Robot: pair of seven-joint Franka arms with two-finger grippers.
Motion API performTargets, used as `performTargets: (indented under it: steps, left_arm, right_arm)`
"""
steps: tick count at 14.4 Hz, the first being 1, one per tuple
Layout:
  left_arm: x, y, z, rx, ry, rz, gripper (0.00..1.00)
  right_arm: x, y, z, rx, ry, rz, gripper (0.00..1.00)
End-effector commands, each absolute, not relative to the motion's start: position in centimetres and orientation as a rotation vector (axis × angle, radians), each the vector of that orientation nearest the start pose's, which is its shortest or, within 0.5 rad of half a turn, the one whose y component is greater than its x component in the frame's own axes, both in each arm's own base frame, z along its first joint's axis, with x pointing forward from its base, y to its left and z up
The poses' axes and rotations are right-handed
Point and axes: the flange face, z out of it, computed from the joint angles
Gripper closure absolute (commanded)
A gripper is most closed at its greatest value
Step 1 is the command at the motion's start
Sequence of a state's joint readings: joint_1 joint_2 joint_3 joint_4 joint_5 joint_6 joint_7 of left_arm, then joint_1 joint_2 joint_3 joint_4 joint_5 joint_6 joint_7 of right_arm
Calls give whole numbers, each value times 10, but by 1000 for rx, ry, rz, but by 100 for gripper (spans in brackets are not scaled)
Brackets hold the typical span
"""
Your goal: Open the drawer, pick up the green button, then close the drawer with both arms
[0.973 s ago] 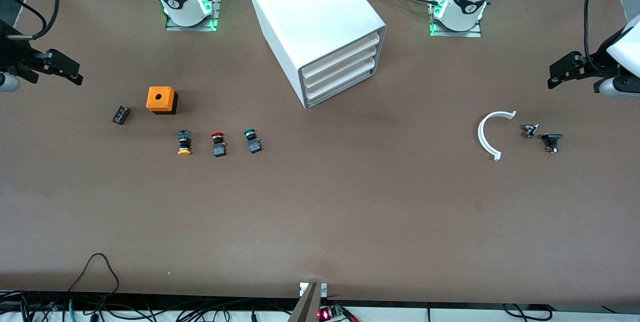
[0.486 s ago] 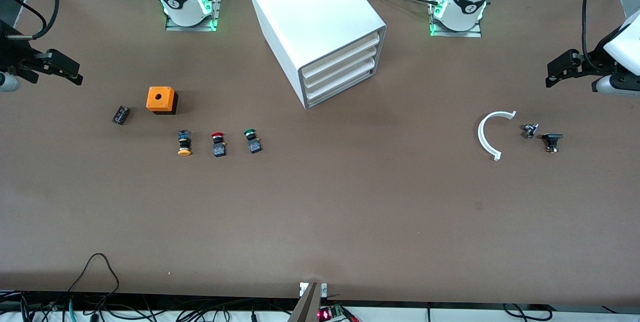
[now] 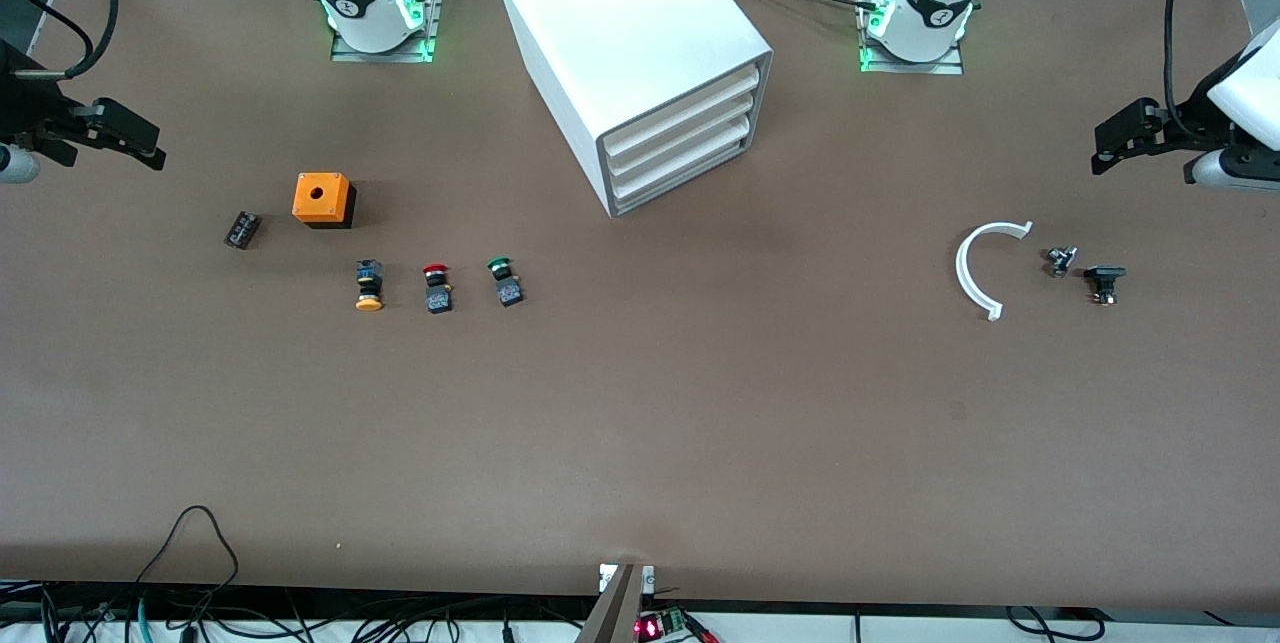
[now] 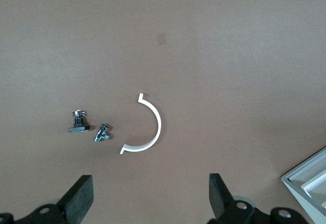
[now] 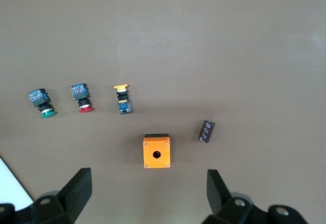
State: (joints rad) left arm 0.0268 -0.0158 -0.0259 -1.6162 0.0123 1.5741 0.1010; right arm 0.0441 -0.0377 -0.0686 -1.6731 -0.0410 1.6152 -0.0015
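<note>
Nothing is started: the lowest flat white plastic drawer (image 3: 680, 173) of the big white box cabinet (image 3: 630, 53) sits shut. The green-capped, black-bodied push button (image 3: 505, 281) lies on the table, nearer the camera than the cabinet, toward the right arm's end. The black left gripper (image 4: 147, 203) and black right gripper (image 5: 147, 193) hang with fingers apart, well away from the cabinet at their own ends of the table. Next, one must reach the drawer front.

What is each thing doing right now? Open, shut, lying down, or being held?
drawer: shut, like the two above it.
button: lying on its side on the table, not held.
left gripper: fingers open, empty, over the table at its own arm's end.
right gripper: fingers open, empty, over the table at its own arm's end.
</note>
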Motion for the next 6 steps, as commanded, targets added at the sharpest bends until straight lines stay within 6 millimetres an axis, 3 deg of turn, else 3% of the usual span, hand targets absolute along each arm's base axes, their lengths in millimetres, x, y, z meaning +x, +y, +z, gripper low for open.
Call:
performTargets:
  steps: [1, 6]
  left_arm:
    - [543, 4, 615, -3092, 172, 25, 0]
    - [543, 4, 616, -3097, 175, 27, 0]
  right_arm:
    - [541, -16, 604, -3163, 48, 17, 0]
    - [541, -16, 604, -3163, 46, 17, 0]
